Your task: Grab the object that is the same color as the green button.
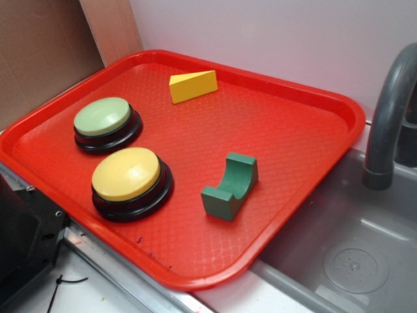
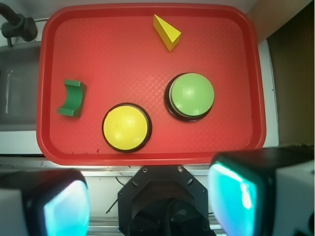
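Note:
The object, a small dark green arch block [image 1: 230, 185] with a U-shaped cut-out, lies on the red tray [image 1: 313, 130] near its right side. In the wrist view that block [image 2: 73, 98] is at the tray's left. The green button [image 1: 104, 122], pale green dome on a black base, sits at the tray's left; the wrist view shows the button [image 2: 191, 96] right of centre. My gripper [image 2: 152, 204] hangs high above the tray's near edge, open, nothing between its fingers [image 2: 234, 199]. It is far from the block. The gripper does not show in the exterior view.
A yellow-topped button [image 1: 130, 180] stands in front of the green one. A yellow wedge block [image 1: 193, 85] lies at the tray's far side. A grey sink [image 1: 352, 261] with a faucet [image 1: 389, 124] is right of the tray. The robot's black base [image 2: 165, 206] sits below the gripper.

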### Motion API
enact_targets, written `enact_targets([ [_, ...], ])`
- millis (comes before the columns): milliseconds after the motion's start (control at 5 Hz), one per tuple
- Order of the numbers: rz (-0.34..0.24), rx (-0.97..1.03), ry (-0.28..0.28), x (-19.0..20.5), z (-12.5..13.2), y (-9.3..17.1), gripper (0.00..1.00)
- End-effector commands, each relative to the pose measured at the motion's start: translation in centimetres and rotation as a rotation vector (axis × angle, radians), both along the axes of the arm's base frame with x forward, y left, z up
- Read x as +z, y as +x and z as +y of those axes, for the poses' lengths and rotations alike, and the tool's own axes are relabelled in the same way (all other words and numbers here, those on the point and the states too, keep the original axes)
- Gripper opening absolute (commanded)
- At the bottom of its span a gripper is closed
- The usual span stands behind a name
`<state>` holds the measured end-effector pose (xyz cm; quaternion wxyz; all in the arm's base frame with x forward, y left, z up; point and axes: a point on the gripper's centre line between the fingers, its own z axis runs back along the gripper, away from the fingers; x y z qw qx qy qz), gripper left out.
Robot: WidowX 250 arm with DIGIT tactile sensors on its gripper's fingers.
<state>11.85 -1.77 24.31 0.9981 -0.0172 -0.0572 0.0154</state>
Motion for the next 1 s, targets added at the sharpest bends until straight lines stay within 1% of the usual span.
enact_targets([
  [0, 0.000, 0.000, 0.000, 0.0, 0.0, 0.0, 1.00],
  [200, -0.019, 0.042, -0.006, -1.5, -0.9, 1.1, 1.00],
  [400, -0.091, 0.257, -0.090, -3.3, -1.9, 2.3, 1.00],
  [600, -0.129, 0.362, -0.145, -5.5, -4.0, 3.7, 1.00],
  [800, -0.125, 0.409, -0.159, -7.7, -5.8, 5.1, 1.00],
])
